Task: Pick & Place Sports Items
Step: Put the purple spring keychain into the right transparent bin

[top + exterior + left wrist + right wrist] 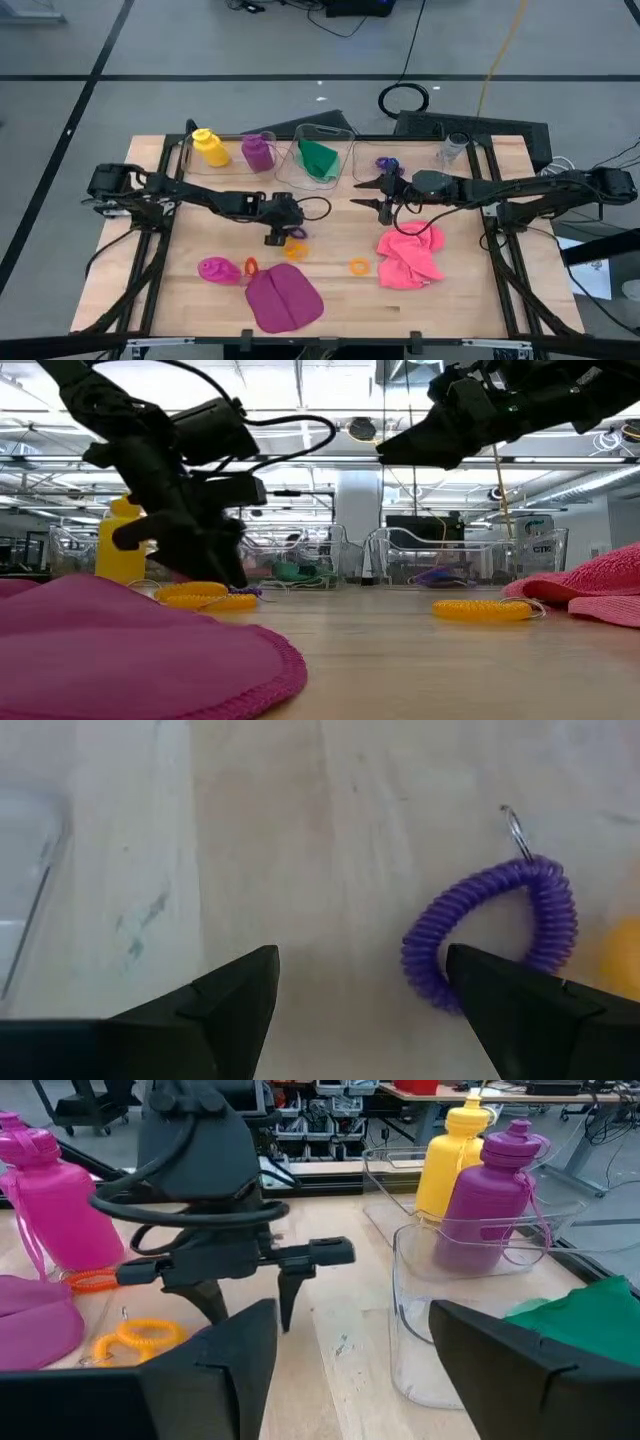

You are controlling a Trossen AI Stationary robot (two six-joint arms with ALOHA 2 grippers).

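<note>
Left hand (283, 231) hangs low over the middle of the tabletop (330, 300), fingers spread wide and gripping nothing. Right by one fingertip lies the purple ring (490, 932), a coiled loop flat on the wood, touching the finger's edge in the wrist view. Just past it sit the yellow ring (297, 250) and, a little further toward the near edge, an orange ring (251, 266) tucked against the magenta bottle (216, 270), which stands upright. Beside that, the magenta cloth (283, 298) is spread flat.

Out behind the left hand, the yellow bottle (209, 147) and purple bottle (258, 151) stand upright together in a clear bin (560, 1215). Next bin along (300, 160) holds the green cloth (320, 159).

Right hand (381, 193) hovers across from the left, raised above the tabletop, fingers parted and empty too. Behind it another bin (366, 158) holds a purple ring (387, 164). Just on its near side, the pink cloth (410, 256) sits crumpled, with one more orange ring (360, 266) lying beside that cloth.
</note>
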